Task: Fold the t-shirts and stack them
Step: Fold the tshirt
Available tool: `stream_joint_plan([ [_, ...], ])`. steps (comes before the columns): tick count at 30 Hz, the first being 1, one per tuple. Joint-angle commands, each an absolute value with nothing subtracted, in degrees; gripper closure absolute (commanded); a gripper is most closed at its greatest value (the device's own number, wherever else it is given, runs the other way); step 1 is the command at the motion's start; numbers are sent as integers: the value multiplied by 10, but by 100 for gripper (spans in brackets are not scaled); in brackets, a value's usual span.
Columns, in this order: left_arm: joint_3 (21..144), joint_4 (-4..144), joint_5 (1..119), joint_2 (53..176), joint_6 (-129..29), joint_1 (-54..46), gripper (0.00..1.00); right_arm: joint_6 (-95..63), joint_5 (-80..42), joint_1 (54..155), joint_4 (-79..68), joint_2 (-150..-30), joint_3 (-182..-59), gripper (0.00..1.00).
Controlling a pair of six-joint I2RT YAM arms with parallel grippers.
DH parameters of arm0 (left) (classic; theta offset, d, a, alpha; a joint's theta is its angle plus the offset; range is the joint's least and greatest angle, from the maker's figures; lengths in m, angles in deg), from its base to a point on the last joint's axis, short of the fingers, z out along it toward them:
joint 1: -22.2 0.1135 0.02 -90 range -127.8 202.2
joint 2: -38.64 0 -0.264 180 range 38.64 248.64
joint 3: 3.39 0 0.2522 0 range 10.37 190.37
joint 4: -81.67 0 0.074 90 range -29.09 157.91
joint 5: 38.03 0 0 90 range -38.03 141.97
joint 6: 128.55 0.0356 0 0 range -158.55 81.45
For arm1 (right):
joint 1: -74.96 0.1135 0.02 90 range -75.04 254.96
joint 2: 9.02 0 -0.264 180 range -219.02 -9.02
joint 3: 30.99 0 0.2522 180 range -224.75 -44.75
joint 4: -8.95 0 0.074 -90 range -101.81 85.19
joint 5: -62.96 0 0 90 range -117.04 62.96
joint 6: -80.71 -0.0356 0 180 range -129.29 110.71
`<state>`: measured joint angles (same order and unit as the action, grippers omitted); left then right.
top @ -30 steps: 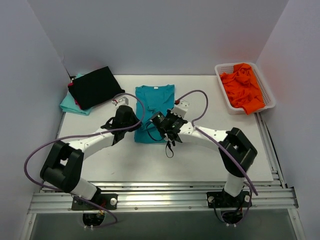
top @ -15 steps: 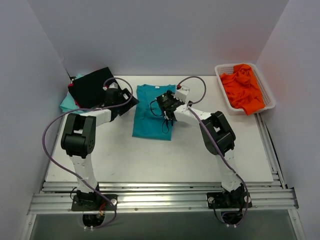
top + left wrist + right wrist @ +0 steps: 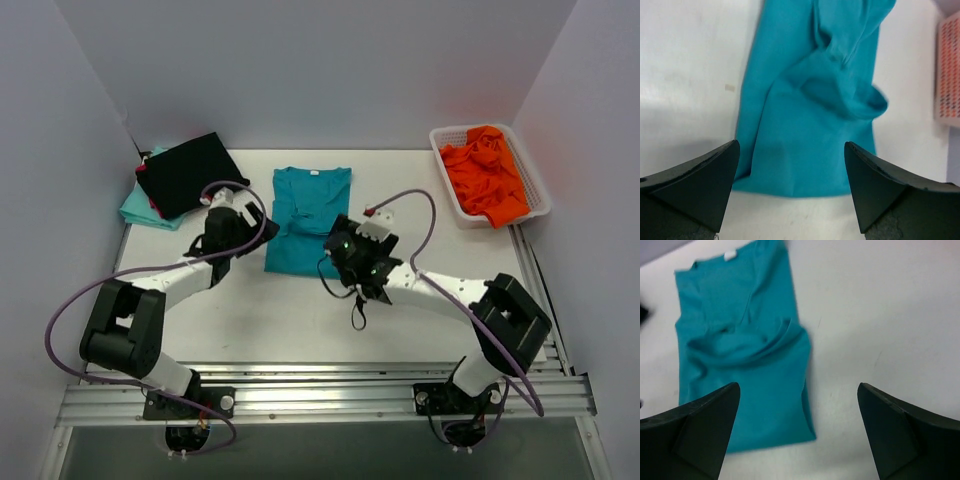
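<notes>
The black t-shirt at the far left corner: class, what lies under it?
Under the black t-shirt a folded teal t-shirt sticks out at the left and near edges. A sliver of red shows between them; the rest is covered.

White table (image 3: 300,330) stood inside pale grey enclosure: back wall (image 3: 320,70), left wall (image 3: 50,200), right wall (image 3: 590,200). Aluminium rail (image 3: 330,400) ran along near edge. Lit evenly, soft shadows only.

I have both arms stretched low toward the teal t-shirt (image 3: 305,220): the left gripper (image 3: 232,225) just off its left edge, the right gripper (image 3: 355,255) at its near right corner, both spread wide, holding nothing.
</notes>
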<state>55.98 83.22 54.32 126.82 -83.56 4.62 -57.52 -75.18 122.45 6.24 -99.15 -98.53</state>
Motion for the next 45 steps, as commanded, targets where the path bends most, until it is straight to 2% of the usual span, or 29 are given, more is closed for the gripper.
stream_joint_plan([
  [1,498,873,508,1235,-853,16,6,-566,-749,1272,143,-962,-897,0],
  [5,447,903,493,1215,-868,-3,6,-583,-671,1278,269,-957,-797,0],
  [8,421,916,464,1210,-875,-23,6,-589,-661,1287,312,-962,-762,0],
  [24,373,984,441,1282,-898,-52,6,-585,-670,1319,327,-959,-744,0],
  [37,374,1003,444,1308,-902,-55,6,-562,-627,1294,403,-1105,-799,1],
  [45,375,996,440,1304,-895,-55,6,-556,-539,1224,501,-1192,-799,11],
])
